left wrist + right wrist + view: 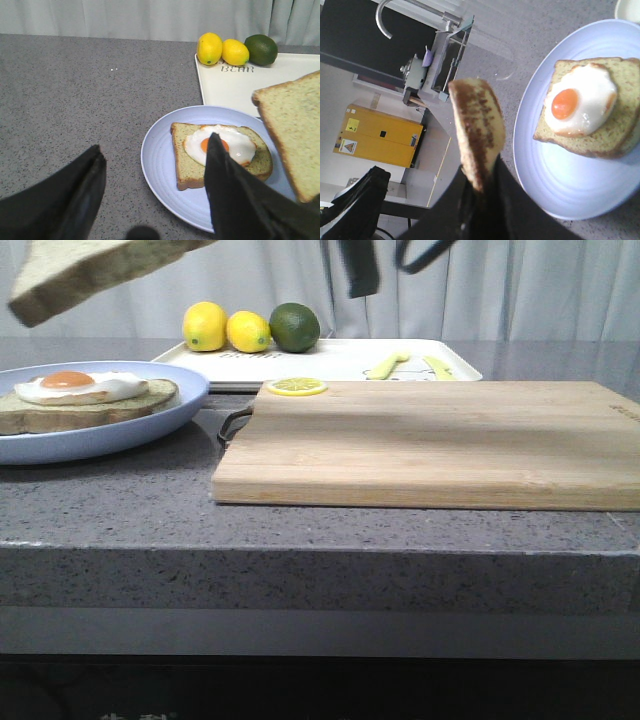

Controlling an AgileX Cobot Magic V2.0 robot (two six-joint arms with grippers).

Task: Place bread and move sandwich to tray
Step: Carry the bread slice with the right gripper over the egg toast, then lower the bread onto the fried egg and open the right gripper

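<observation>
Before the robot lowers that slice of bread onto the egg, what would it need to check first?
1. Bread gripped by right gripper: ok, pinched at one edge.
2. Sandwich ready, egg on top: ok.
3. Bread directly above the egg: cannot tell.
4. Left gripper out of the way: not ok, open, one finger overlaps the egg in its wrist view.
5. Tray has room for the plate: cannot tell; lemons and lime sit on it.

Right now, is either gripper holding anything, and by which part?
The right gripper holds the bread by its crust edge, lifted above the sandwich. The left gripper is open and holds nothing.
</observation>
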